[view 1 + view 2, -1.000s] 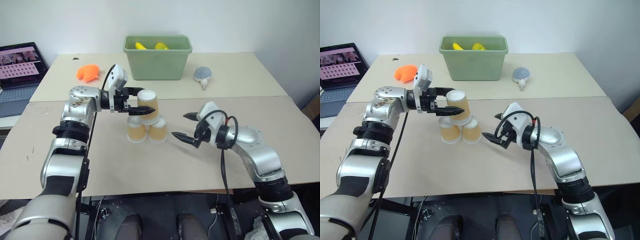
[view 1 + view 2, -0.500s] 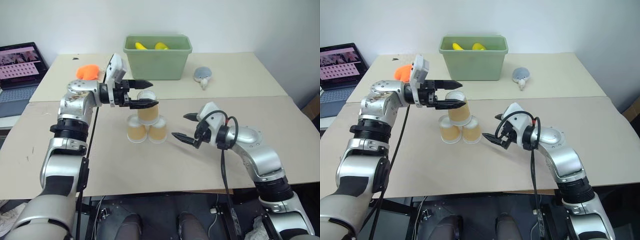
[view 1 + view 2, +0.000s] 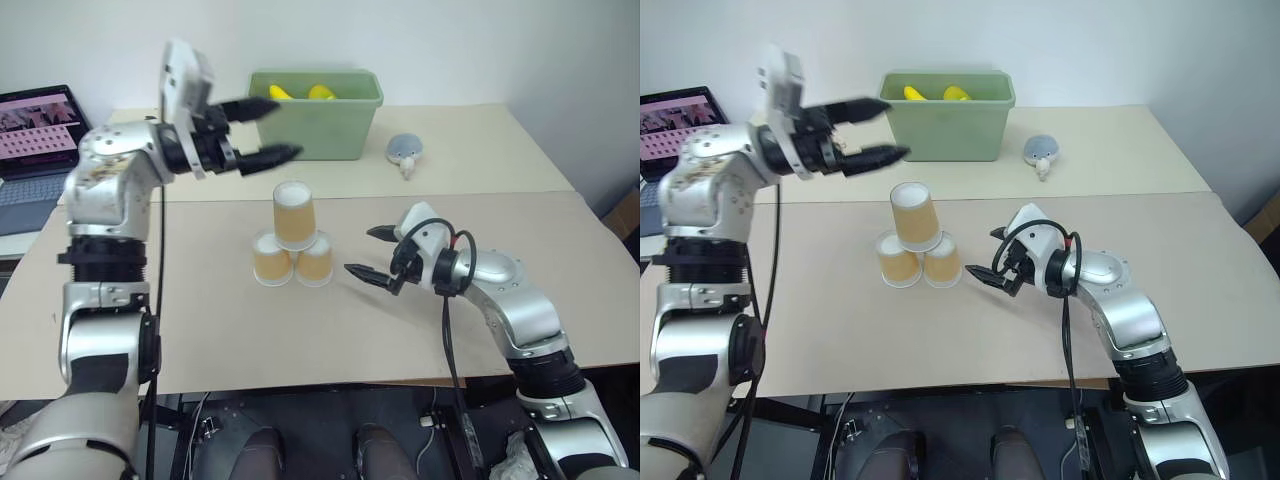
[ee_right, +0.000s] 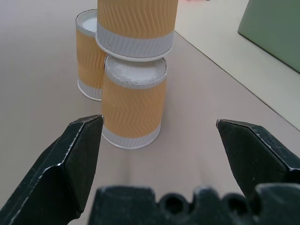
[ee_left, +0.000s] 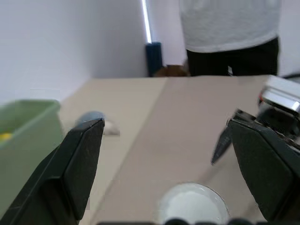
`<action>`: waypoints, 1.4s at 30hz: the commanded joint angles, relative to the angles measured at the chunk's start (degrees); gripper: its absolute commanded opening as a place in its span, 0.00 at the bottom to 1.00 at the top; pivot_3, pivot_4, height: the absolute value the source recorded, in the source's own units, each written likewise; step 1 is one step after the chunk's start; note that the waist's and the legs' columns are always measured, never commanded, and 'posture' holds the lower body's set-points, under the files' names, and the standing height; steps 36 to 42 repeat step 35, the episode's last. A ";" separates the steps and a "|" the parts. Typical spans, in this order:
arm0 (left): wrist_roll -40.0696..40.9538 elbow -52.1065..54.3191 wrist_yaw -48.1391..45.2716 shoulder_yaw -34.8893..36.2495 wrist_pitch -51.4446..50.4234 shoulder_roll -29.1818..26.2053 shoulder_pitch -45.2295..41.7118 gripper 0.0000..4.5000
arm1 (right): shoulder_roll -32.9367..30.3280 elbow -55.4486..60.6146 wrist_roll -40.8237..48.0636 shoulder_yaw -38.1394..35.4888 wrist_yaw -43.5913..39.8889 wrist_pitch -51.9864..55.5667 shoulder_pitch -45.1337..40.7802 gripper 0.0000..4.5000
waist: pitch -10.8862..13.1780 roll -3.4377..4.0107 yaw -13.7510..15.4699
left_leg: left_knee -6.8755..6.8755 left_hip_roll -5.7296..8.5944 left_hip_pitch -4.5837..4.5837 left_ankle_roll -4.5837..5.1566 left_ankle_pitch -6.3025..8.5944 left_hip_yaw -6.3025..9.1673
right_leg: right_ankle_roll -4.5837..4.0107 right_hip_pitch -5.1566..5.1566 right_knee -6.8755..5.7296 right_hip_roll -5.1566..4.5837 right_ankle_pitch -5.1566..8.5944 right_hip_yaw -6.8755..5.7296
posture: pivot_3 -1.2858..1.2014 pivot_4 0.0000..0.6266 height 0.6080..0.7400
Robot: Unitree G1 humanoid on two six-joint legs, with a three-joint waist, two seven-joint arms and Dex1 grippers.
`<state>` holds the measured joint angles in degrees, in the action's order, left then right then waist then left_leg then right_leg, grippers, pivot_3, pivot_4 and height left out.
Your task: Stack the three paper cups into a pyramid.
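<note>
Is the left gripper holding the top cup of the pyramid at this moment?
No: the left gripper is open and raised clear above the top cup, which rests on the two base cups with nothing touching it.

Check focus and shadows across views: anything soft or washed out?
Left wrist view: the black left gripper fingers and white-based paper cup below are soft, the green plastic bin blurred. Right wrist view: tan-orange stacked paper cups sharp. Head views: even light, soft shadows under the cups on the beige table.

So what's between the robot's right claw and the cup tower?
Nothing, just bare table. The head views show an open stretch between the right gripper and the pyramid.
</note>
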<state>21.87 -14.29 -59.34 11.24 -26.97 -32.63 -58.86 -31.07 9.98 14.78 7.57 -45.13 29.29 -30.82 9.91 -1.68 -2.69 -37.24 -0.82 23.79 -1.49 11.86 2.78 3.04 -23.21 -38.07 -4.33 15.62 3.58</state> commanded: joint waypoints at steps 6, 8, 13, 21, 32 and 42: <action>8.44 28.34 35.61 19.60 -14.78 9.05 16.89 0.99 | -4.03 -0.84 0.67 -4.79 -1.90 -0.54 -0.95 1.00 | -0.01 -0.02 0.29 | -0.10 0.01 0.03 0.00 0.01 0.03 | 0.00 0.05 -0.01 -0.05 -0.01 -0.01 | 0.52 0.24 0.94; 7.94 33.15 40.50 21.02 -15.31 10.72 22.34 0.99 | -4.62 -3.75 -0.47 -5.25 -0.80 -0.29 -1.82 1.00 | -0.01 -0.03 0.31 | -0.10 0.02 0.03 0.00 0.01 0.02 | 0.00 0.04 -0.02 -0.05 -0.01 0.00 | 0.52 0.24 0.94; 4.41 36.43 49.23 21.82 -11.59 13.66 31.01 0.99 | -2.71 -17.96 -7.26 -6.60 11.19 -1.13 -7.29 1.00 | -0.03 -0.04 0.43 | -0.09 0.03 -0.05 -0.01 0.01 -0.03 | -0.02 0.06 -0.05 -0.05 -0.02 0.03 | 0.52 0.24 0.94; -3.77 31.49 56.13 19.41 0.00 17.11 40.71 0.99 | 4.05 -33.70 -14.66 -7.52 28.54 -6.17 -11.42 1.00 | -0.06 -0.06 0.44 | 0.04 0.04 0.01 -0.01 0.01 -0.16 | -0.03 0.00 0.03 -0.09 -0.03 0.11 | 0.52 0.24 0.94; -7.15 17.75 60.10 18.86 13.41 19.24 42.51 0.99 | 11.98 -34.03 -13.35 -10.00 35.01 -12.84 -10.11 1.00 | -0.06 -0.05 0.28 | 0.06 0.04 -0.05 -0.02 0.01 -0.17 | -0.03 0.01 0.01 -0.07 -0.03 0.12 | 0.52 0.24 0.94; -6.70 15.43 60.16 18.38 15.06 19.43 42.67 0.99 | 12.26 -33.09 -13.63 -9.89 35.15 -13.19 -9.13 1.00 | -0.06 -0.05 0.32 | 0.06 0.04 -0.04 -0.02 0.01 -0.16 | -0.03 0.01 0.02 -0.07 -0.03 0.11 | 0.52 0.24 0.94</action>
